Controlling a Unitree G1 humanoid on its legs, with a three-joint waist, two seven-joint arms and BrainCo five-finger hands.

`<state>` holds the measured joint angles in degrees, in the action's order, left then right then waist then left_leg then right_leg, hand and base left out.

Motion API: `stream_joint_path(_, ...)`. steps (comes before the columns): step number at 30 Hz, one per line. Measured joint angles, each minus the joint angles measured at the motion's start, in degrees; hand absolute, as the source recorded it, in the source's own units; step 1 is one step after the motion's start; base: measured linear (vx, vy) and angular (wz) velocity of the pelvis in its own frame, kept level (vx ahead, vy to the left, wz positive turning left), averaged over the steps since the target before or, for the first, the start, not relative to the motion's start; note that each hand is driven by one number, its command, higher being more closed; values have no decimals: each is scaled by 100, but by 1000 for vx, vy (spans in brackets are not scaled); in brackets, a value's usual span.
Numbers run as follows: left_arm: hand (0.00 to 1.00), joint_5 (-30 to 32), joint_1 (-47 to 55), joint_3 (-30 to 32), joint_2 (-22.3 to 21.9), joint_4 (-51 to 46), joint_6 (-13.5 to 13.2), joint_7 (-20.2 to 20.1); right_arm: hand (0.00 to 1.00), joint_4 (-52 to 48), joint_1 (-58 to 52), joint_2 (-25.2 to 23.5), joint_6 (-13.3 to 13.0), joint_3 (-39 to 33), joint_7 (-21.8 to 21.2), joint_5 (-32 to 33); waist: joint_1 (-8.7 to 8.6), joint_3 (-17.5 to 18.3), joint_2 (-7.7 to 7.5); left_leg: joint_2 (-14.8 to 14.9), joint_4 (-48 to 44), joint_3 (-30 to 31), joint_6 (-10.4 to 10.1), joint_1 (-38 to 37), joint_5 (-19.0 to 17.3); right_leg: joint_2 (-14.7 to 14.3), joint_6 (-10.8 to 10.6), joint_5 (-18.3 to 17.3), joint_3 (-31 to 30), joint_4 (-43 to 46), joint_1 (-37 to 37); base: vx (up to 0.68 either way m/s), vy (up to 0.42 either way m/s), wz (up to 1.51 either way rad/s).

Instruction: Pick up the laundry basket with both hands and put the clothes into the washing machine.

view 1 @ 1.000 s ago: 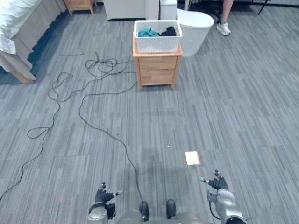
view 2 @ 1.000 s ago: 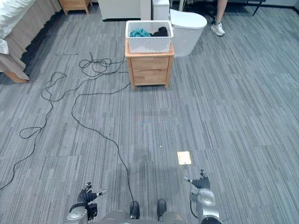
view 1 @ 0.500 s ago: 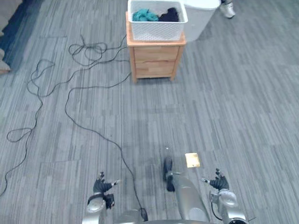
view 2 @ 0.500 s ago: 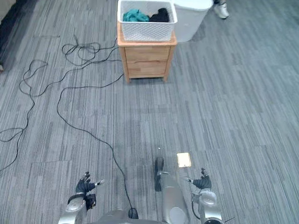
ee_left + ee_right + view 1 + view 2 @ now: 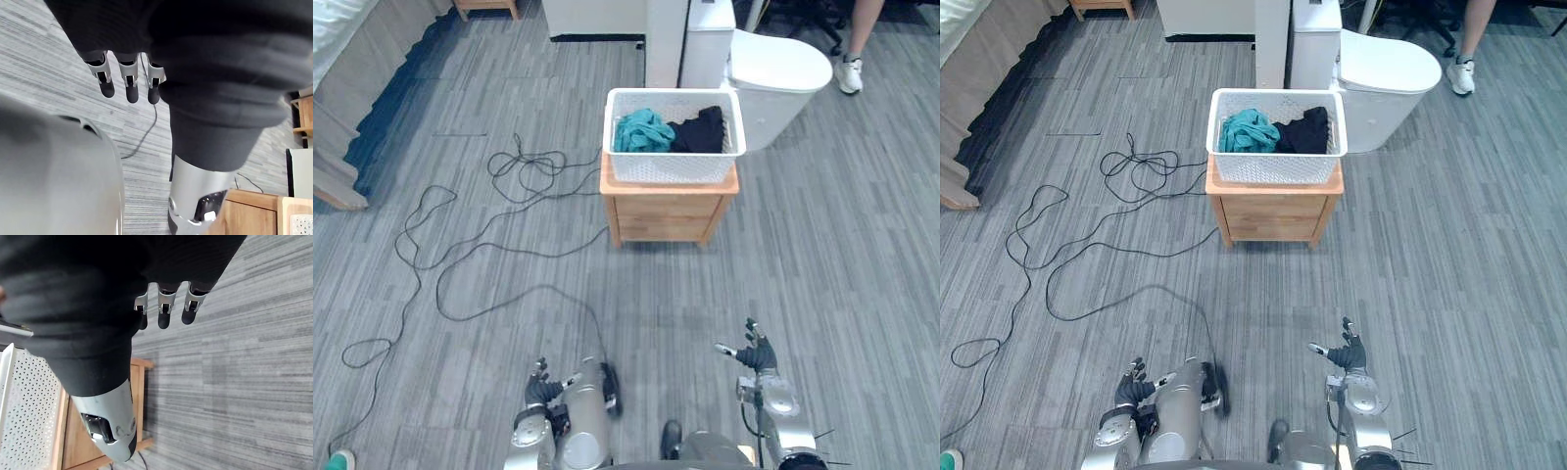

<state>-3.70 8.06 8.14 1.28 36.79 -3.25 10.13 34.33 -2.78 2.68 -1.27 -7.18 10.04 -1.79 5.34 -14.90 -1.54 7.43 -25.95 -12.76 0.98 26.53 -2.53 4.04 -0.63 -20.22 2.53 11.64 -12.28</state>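
Laundry basket, white, perforated: on wooden bedside cabinet, holding teal and black clothes, well apart from both hands. Left hand, right hand: low, fingers loosely spread, empty. Step: approach squarely, grip opposite sides evenly, keep level

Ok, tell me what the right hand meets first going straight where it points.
Way looks free: the right hand points over floor, seemingly passing beside the nightstand; the white toilet beyond might come first, depth unclear.
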Motion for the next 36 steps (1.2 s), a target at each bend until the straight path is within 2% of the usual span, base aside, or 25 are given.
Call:
stream_joint_path(1, 0, 1, 4, 27, 17, 9, 5, 0, 0, 17, -11, -29, 5, -8, 0, -7, -10, 31, -40, -31, -169, -75, 104, -22, -186, 86, -37, 21, -76, 369, 127, 697, 323, -69)
stream_joint_path(2, 0, -4, 3, 32, 52, 94, 4, -2, 0, 34, -75, -56, 22, -21, -2, -65, -20, 44, -71, -66, -414, -261, 212, -279, -568, 260, -344, 203, -147, 1518, 481, 697, 344, -40)
stream_joint_path(3, 0, -2, 3, 12, 84, 232, 24, -2, 0, 38, -137, -79, 33, -2, -11, -129, -132, 46, -93, -210, -445, -332, 293, -685, -881, 503, -647, 784, -135, 2951, 947, 673, 346, -28)
stream_joint_path(4, 0, -1, 2, -49, 100, 293, 40, -2, 0, 34, -158, -92, 37, 10, -14, -144, -187, 43, -91, -276, -424, -354, 341, -918, -1025, 637, -599, 911, -105, 3681, 1169, 636, 293, -6)
stream_joint_path(5, 0, 3, 5, -117, 145, 414, 58, 4, 0, 80, -166, -114, 45, 58, -16, -183, -303, 38, -87, -372, -314, -390, 391, -1428, -1221, 848, -381, 875, 104, 4728, 1532, 723, 249, -2)
stream_joint_path(6, 0, 21, 2, -127, 217, 493, 63, 4, 0, 87, -176, -121, 39, 163, -22, -218, -354, 35, -73, -415, -26, -418, 385, -1966, -1306, 975, -173, 744, 449, 5126, 1831, 599, 187, -5)
stream_joint_path(7, 0, 53, -3, -126, 249, 499, 61, 4, 0, 86, -172, -123, 27, 209, -22, -234, -389, 32, -69, -419, 150, -424, 380, -2190, -1309, 998, -118, 697, 639, 5119, 1993, 540, 136, -1)
stream_joint_path(8, 0, 69, -16, -124, 312, 499, 52, -1, 0, 85, -142, -127, -13, 272, -26, -234, -449, 38, -34, -417, 489, -425, 373, -2546, -1303, 999, -203, 604, 999, 4827, 2315, 481, 72, 10)
stream_joint_path(10, 0, 116, -53, -120, 352, 566, 52, -8, 0, 224, -99, -80, -41, 233, -25, -236, -479, 21, 2, -416, 780, -421, 339, -2964, -1284, 908, -234, 480, 1384, 3849, 2671, 522, 52, 12)
stream_joint_path(11, 0, 117, -57, -123, 341, 631, 57, -8, 0, 308, -122, -17, -38, 228, -25, -242, -484, 24, -1, -414, 837, -396, 336, -3161, -1286, 742, -228, 488, 1455, 3075, 2819, 451, -42, 23)
stream_joint_path(13, 0, 179, -16, -126, 353, 669, 56, -11, 0, 317, -214, 30, -31, 193, -25, -247, -545, 44, -28, -431, 915, -293, 38, -3435, -1381, 327, -151, 942, 1356, 1615, 2852, 503, -68, 37)
stream_joint_path(14, 0, 224, 6, -123, 407, 686, 56, -14, 0, 321, -336, 6, -32, 187, -29, -252, -576, 105, -154, -523, 909, -227, -142, -3508, -1491, 165, 123, 1669, 1202, 965, 2863, 472, -76, 34)
stream_joint_path(15, 0, 237, -25, -128, 304, 876, 89, -22, 0, 425, -371, 129, -9, 117, -32, -292, -593, 152, -8, -410, 846, -52, -331, -3655, -1577, 48, 385, 1858, 1149, 1176, 2842, 462, -67, 20)
stream_joint_path(16, 0, 247, 10, -119, 249, 866, 80, -25, 0, 416, -391, 130, 4, 82, -31, -303, -579, 227, 35, -322, 760, -52, -433, -3603, -1520, 29, 392, 1772, 1165, 1141, 2831, 438, -93, 6)
stream_joint_path(17, 0, 285, 18, -93, 194, 844, 77, -19, 0, 315, -408, 101, 10, 43, -32, -313, -574, 248, 35, -282, 457, -38, -557, -3502, -1435, 27, 296, 1573, 1163, 1083, 2763, 428, -134, 6)
stream_joint_path(18, 0, 343, -17, -48, 92, 824, 77, -20, 0, 166, -445, 104, 7, 42, -35, -318, -618, 163, 146, -95, -548, 27, -627, -3147, -1338, -60, 334, 1461, 1271, 990, 2531, 492, -185, 16)
stream_joint_path(19, 0, 350, -38, -35, 11, 795, 79, -24, 0, 87, -502, 104, 13, 51, -35, -317, -608, 132, 199, 118, -1531, 130, -616, -2746, -1033, -156, 373, 1409, 1308, 844, 2291, 455, -150, 5)
stream_joint_path(20, 0, 362, 1, -26, -100, 680, 75, -29, 0, -56, -563, 78, 11, 111, -24, -310, -474, 124, 194, 467, -2792, 301, -576, -2131, -829, -288, 441, 1357, 1291, 607, 1865, 349, -86, -13)
stream_joint_path(21, 0, 380, -15, -19, -99, 603, 66, -33, 0, -126, -632, 56, 11, 118, -20, -306, -423, 128, 170, 555, -2947, 310, -490, -2001, -910, -313, 455, 1347, 1275, 523, 1737, 330, -58, -28)
stream_joint_path(24, 0, 386, -28, -38, -113, 402, 45, -23, 0, -310, -597, 13, -39, 93, -15, -287, -286, 128, 74, 615, -2127, 292, -394, -1623, -1080, -299, 419, 1326, 1119, 294, 1481, 248, -19, -38)
stream_joint_path(26, 0, 388, -25, -109, -123, 419, 56, -15, 0, -361, -562, -4, -25, -3, -16, -273, -310, 169, 160, 621, -963, 327, -434, -1546, -1071, -297, 323, 1275, 1001, 310, 1407, 257, 142, -32)
stream_joint_path(28, 0, 378, -25, -142, -157, 417, 54, -11, 0, -376, -619, -14, -22, -150, 4, -274, -315, 215, 221, 547, 226, 464, -599, -1726, -742, -348, 209, 1252, 961, 306, 1421, 156, 178, -23)
stream_joint_path(30, 0, 374, -45, -146, -46, 430, 57, -14, 0, -360, -641, -200, 12, -243, 26, -312, -299, 310, -127, 256, 649, 250, -494, -1932, -680, -99, -37, 1263, 755, 174, 1446, 131, 166, -19)
stream_joint_path(33, 0, 331, -11, -151, 1, 417, 58, -4, 0, -419, -664, -209, 26, -288, 222, -386, -295, 383, -203, 98, 811, 23, -480, -2091, -671, 37, -203, 1367, 525, -32, 1377, 82, 136, -30)
stream_joint_path(36, 0, 307, 49, -158, 72, -6, 55, 7, 0, -948, -734, -155, 65, -454, 316, -575, -308, 404, -158, -38, 944, -46, -433, -2155, -648, 115, -312, 1448, 409, -195, 1362, 48, 82, -16)
